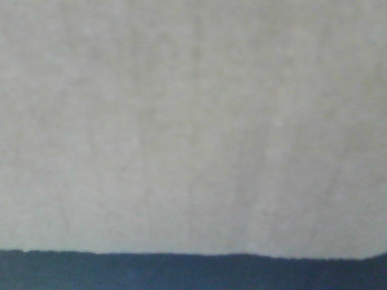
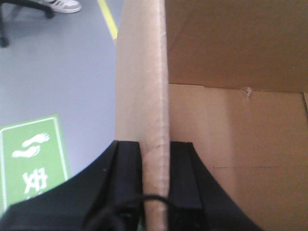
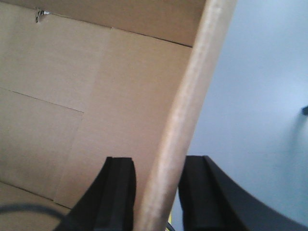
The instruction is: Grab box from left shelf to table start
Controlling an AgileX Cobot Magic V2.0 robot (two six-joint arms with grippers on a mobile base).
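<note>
Two pinch grips, one per side. At the left gripper: clamped hard on the left wall of the box, with one black finger outside, one inside, and no slack around the cardboard. At the right gripper: clamped likewise on the right wall. Between them, the box, with its open brown interior towards both wrist cameras. Beyond its left side, grey floor and a green floor sign. Seemingly mid-carry, with neither left shelf nor table recognisable anywhere. In the front view, only a blurred pale surface over a dark band: cannot tell what.

To do this well: move both arms in step and at one height. Hold the spacing between them fixed, so as not to buckle or tear the thin walls. Avoid jerks, lower flat, and release only once the base is fully supported.

Left wrist: squarely in line with its wall, pitched forward and down towards the floor. Right wrist: apparently rolled, judging by the rightward lean of its wall across that view.
</note>
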